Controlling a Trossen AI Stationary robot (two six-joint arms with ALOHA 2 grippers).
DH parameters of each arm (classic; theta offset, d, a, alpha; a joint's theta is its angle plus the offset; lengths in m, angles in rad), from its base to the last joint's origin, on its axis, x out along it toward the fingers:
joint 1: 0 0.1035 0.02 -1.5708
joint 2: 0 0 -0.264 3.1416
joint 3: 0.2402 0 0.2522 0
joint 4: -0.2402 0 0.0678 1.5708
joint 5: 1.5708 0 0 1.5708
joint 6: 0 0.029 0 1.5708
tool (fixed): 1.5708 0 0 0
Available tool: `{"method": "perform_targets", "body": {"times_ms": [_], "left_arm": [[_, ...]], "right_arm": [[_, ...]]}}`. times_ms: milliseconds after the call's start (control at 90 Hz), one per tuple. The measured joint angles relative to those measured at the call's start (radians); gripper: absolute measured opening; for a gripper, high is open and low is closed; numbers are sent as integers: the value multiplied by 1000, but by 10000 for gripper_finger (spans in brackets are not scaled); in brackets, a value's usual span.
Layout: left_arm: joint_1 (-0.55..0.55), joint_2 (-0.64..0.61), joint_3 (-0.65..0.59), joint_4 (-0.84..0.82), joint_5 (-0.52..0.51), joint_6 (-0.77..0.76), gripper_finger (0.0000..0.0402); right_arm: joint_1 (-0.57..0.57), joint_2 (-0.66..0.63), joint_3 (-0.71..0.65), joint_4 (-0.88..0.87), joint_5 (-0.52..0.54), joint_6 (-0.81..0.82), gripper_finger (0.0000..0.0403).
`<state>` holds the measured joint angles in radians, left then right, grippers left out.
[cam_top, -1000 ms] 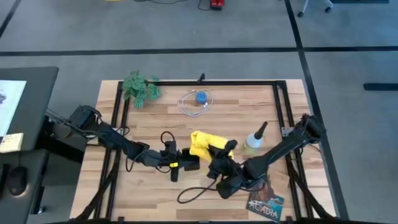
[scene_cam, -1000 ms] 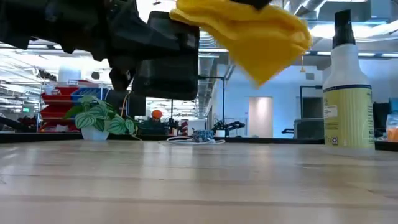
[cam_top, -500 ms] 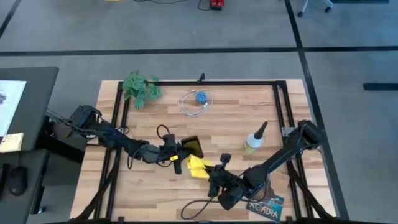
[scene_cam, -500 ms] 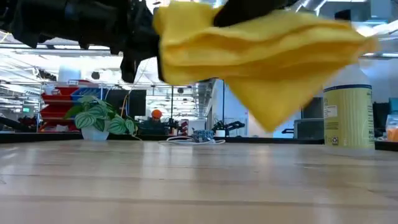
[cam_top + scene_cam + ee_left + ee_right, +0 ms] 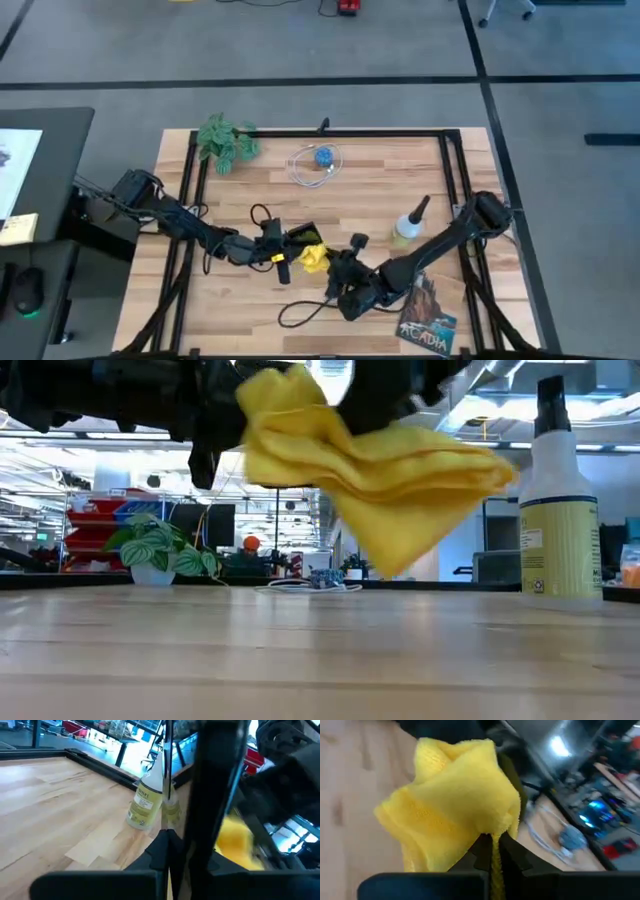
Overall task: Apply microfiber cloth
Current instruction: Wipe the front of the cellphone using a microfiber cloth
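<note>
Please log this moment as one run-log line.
right tool: shut on microfiber cloth, lifted | left tool: shut on smartphone | cloth against phone

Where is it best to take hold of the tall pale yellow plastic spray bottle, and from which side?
Probably at the narrow neck below the dark nozzle of the tall pale yellow plastic spray bottle, coming from above. It stands upright, and the low view shows a wide body tapering to a slim top.

Potted plant [image 5: 226,142], coiled cable [image 5: 316,164], spray bottle [image 5: 409,226], booklet [image 5: 427,325] on table [image 5: 380,170].
</note>
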<state>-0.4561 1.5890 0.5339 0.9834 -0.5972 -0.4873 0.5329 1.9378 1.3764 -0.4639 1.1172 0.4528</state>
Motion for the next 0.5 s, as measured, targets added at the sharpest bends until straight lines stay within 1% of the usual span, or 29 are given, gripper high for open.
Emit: {"method": "perform_targets", "body": {"times_ms": [56,111,200,289,389,500], "left_arm": [[-2,0,1,7,27,3,15],[-4,0,1,7,33,7,15],[4,0,1,0,10,16,15],[10,0,1,-17,-10,8,15],[15,0,1,-36,-34,3,15],[19,0,1,-27,-62,3,15]], "right_arm": [[9,-4,-2,-69,26,75,0],[15,-5,-1,-123,36,137,0],[36,-5,20,-236,50,245,0],[55,-6,47,-296,67,325,0],[75,-6,78,-297,92,329,0],[74,-5,84,-191,92,279,0]]}}
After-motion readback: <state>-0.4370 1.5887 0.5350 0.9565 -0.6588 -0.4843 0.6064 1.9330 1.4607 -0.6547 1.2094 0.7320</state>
